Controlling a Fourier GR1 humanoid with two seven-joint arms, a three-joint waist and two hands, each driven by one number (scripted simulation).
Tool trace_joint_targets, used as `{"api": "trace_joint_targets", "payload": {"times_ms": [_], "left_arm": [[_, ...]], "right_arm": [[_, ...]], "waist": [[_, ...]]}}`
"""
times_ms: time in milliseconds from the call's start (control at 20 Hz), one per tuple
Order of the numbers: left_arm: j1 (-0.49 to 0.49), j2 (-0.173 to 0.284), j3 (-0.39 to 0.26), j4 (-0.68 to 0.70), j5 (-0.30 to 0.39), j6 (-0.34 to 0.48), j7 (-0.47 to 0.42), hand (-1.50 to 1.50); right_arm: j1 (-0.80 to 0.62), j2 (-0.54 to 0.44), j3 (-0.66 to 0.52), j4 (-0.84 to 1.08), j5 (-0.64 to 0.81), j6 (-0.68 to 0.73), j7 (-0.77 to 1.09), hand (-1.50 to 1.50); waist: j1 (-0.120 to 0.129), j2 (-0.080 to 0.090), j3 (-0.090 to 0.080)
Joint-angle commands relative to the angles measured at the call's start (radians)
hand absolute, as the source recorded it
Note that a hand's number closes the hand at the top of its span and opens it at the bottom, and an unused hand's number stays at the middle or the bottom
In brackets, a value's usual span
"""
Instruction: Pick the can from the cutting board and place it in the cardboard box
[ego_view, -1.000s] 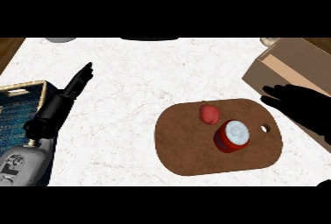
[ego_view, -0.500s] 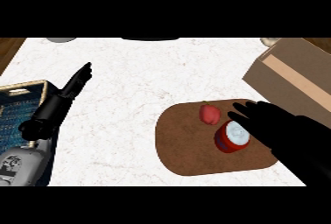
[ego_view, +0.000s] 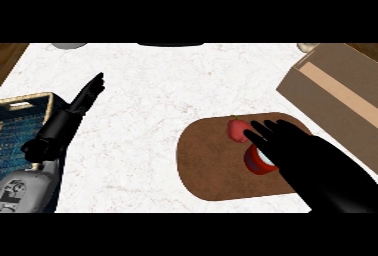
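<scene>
A red can (ego_view: 258, 163) with a pale top stands on the brown cutting board (ego_view: 210, 160); most of it is hidden under my right hand (ego_view: 289, 144). That hand lies over the can with its fingers stretched toward the far left, straight and not curled round it. The cardboard box (ego_view: 332, 97) stands at the right edge, beyond the board. My left hand (ego_view: 85, 95) rests open at the left, fingers pointing away.
A small red fruit (ego_view: 238, 129) lies on the board's far edge, just beside my right fingertips. A dark blue basket (ego_view: 22, 130) with a woven rim sits at the left edge under my left forearm.
My right hand has moved left from beside the box onto the board and now covers the can. The left hand has stayed still.
</scene>
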Motion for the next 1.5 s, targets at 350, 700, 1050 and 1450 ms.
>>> {"api": "trace_joint_targets", "payload": {"times_ms": [350,700,1050,1450], "left_arm": [[0.053,-0.045,0.031,-0.034,-0.037,-0.043,-0.007,0.0],[0.067,-0.091,0.038,-0.013,-0.094,-0.034,-0.05,0.0],[0.036,-0.08,0.095,-0.058,-0.083,-0.085,0.018,0.0],[0.043,-0.111,0.092,-0.109,-0.103,-0.107,0.077,0.0]], "right_arm": [[0.017,0.114,0.029,0.174,0.266,-0.006,-0.143,-1.5],[0.057,0.174,0.057,0.195,0.39,0.023,-0.151,-1.5],[0.108,0.186,0.017,0.281,0.476,-0.055,-0.334,-1.5],[0.111,0.225,0.0,0.408,0.598,-0.076,-0.381,-1.5]], "waist": [[0.003,0.001,0.0],[-0.001,0.0,0.0],[0.0,0.001,0.001],[0.0,0.0,0.0]]}}
